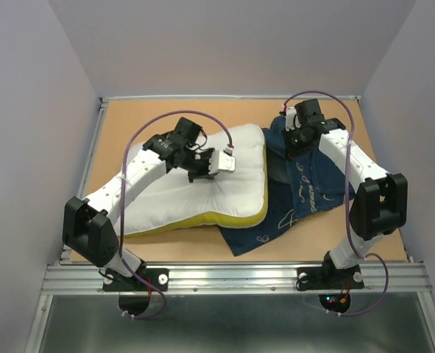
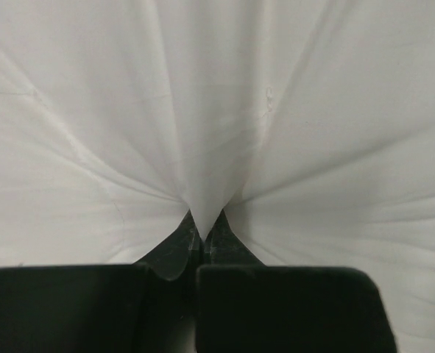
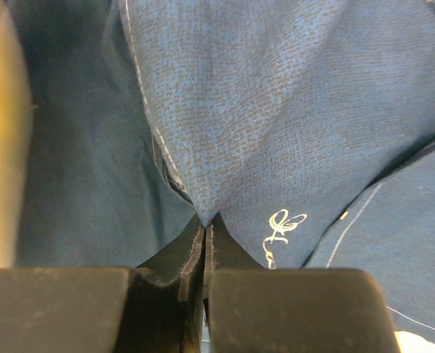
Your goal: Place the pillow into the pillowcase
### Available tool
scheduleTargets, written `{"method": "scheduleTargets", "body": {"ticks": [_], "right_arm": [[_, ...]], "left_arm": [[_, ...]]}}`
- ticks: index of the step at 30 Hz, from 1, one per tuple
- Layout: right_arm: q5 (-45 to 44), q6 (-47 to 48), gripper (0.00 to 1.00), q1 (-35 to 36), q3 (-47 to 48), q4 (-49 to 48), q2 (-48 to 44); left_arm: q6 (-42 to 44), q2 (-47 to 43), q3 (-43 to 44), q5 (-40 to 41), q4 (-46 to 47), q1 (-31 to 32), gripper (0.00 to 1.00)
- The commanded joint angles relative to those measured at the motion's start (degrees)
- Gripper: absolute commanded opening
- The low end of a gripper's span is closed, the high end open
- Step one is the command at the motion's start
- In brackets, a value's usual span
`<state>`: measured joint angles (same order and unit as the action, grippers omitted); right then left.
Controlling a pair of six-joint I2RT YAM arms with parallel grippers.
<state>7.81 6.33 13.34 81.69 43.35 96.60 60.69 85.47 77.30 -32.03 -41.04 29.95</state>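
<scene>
Left tool (image 2: 202,226): closed on a pinch of the pillow (image 2: 313,110); the white cloth is drawn into a peak between the jaws, with creases fanning out from it.
Why there: the pinch sits on the pillow's upper face toward its right end, the end nearest the case (image 1: 305,198). I judge this gives the arm a handle to lift or push that end at the opening.
Right tool (image 3: 206,220): closed on a fold of the case; blue cloth rises from the jaws like a tent, and a stitched hem runs down toward the pinch.
Why there: probably to hold the edge up so the mouth gapes. Whether one layer or both is gripped I cannot tell.
Pillow: lies flat on the tabletop (image 1: 129,121), left of centre, with the yellow band along its near edge. Its right end overlaps the case.
Case: crumpled on the right half of the tabletop. Its near corner is spread out flat and its far part is bunched under the right tool.
Stage: both grips look set. None of the pillow appears to be inside yet, though the overlap hides the mouth.
Next move calls for: raising the case edge while the pillow's right end is fed under it, both arms working together.
Risk: a thin pinch of cover cloth may slip, and the soft pillow will sag and catch on the hem.
</scene>
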Motion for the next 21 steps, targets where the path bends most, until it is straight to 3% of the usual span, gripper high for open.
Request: {"method": "scheduleTargets", "body": {"ticks": [1, 9, 21], "right_arm": [[1.6, -0.7, 0.01, -0.6, 2.0, 0.9, -4.0], [4.0, -1.2, 0.01, -0.6, 0.7, 1.4, -6.2], [10.9, 2.0, 0.01, -0.7, -5.7, 2.9, -11.3]], "left_arm": [[-0.8, -1.5, -2.9, -2.7, 2.2, 5.4, 0.00], [-4.6, 3.5, -4.8, -3.1, 7.6, 14.2, 0.00], [-12.7, 14.1, 7.6, -2.7, 11.9, 14.3, 0.00]]}}
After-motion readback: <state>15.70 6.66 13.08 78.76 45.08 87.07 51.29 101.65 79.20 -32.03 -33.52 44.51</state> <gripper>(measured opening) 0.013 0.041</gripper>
